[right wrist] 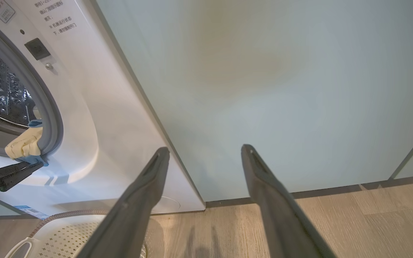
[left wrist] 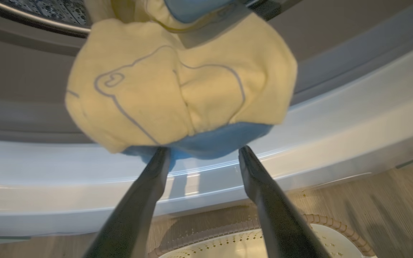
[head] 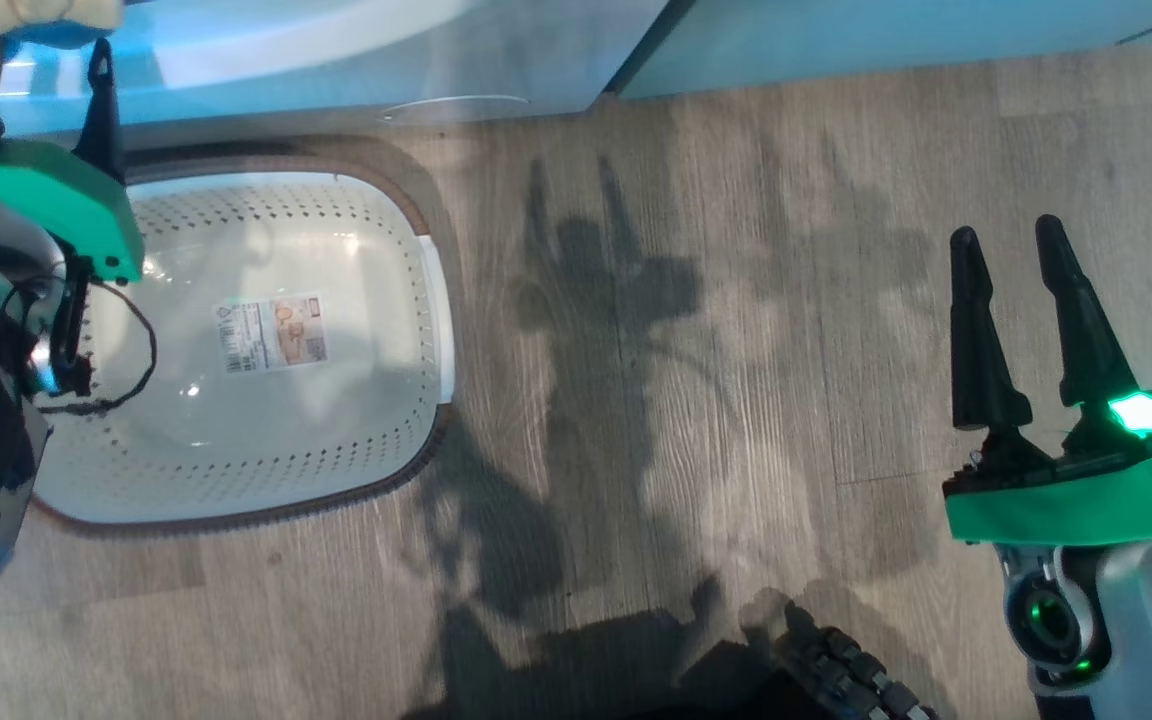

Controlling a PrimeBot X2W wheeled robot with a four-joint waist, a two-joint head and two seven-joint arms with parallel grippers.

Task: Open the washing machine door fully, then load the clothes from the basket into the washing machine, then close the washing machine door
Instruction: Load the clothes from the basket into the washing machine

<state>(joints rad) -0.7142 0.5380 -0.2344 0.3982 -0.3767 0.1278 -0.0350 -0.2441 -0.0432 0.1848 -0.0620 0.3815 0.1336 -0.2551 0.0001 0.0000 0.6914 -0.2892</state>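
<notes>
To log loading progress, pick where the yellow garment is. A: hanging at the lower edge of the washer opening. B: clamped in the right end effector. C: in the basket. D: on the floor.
A: the yellow garment hangs over the lower opening edge of the washing machine, just beyond the open left end effector.

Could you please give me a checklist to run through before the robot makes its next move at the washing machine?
1. Basket emptied: ok, its bare bottom and label show.
2. Garment fully inside the washing machine: not ok, it drapes out over the grey gasket.
3. Left tool ready to act: ok, open, fingers apart just below the garment's blue trim.
4. Right tool free: ok, open, holding nothing, facing the pale green cabinet.
5. Door fully open and clear to swing: cannot tell.
</notes>
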